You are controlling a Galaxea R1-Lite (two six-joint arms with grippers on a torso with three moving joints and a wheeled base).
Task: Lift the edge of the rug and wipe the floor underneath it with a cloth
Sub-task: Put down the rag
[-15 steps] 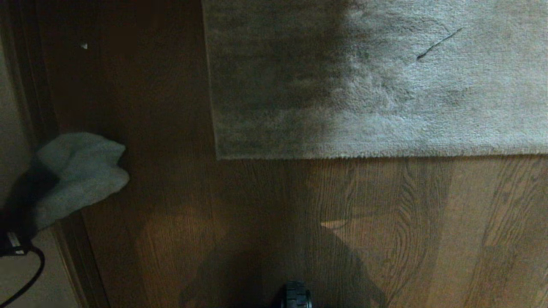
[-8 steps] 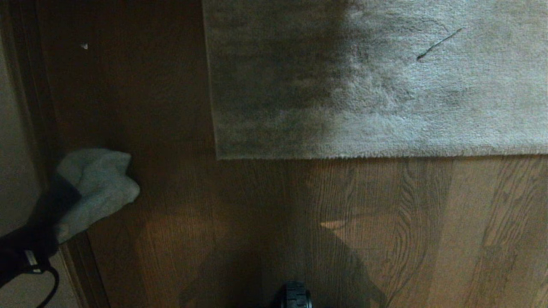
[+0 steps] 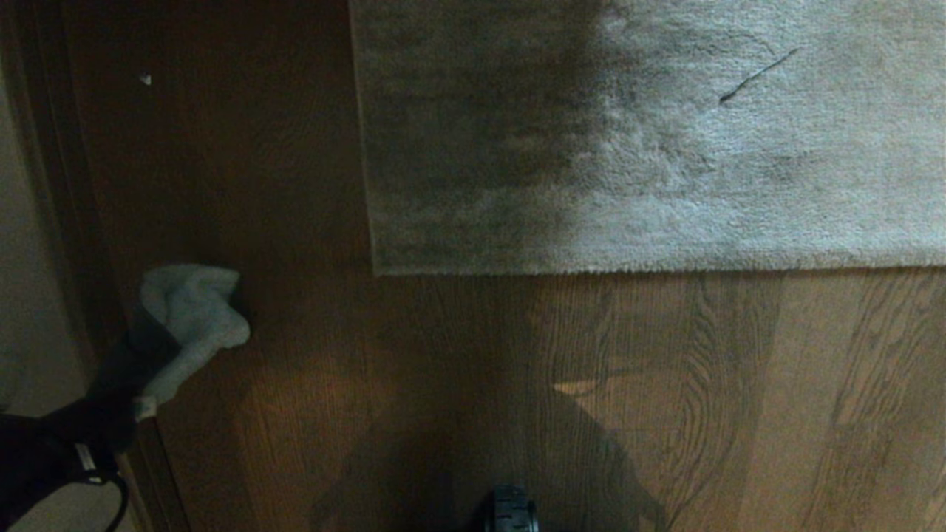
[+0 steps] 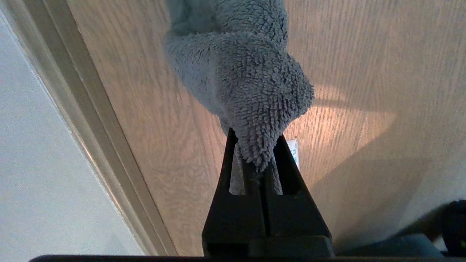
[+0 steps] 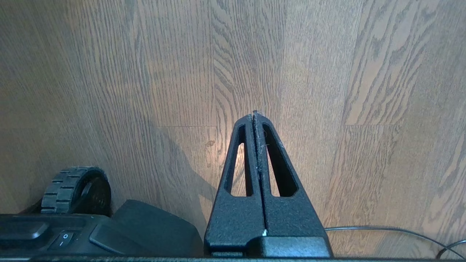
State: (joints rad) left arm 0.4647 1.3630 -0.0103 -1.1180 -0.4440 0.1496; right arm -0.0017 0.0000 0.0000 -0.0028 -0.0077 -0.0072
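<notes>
— Looking at your left gripper (image 4: 255, 145), what has it got?
— Your jaws are clamped on a fold of the cloth (image 4: 240, 72), which bunches up beyond the fingertips above the floor (image 3: 414, 384). A small white tag (image 4: 294, 151) pokes out beside one finger.
— Where does that put you in the head view?
— Low on your left, the cloth (image 3: 194, 310) over dark planks beside a pale threshold strip (image 4: 91, 120).
— And the rug edge (image 3: 628, 267)?
— It lies flat on the floor, its corner (image 3: 377, 270) well apart from your cloth, to the right of it.
— Your right gripper (image 5: 255, 116)?
— Fingers pressed together on nothing, pointing at bare planks near the base wheel (image 5: 74, 189) and a thin cable (image 5: 393, 231).
</notes>
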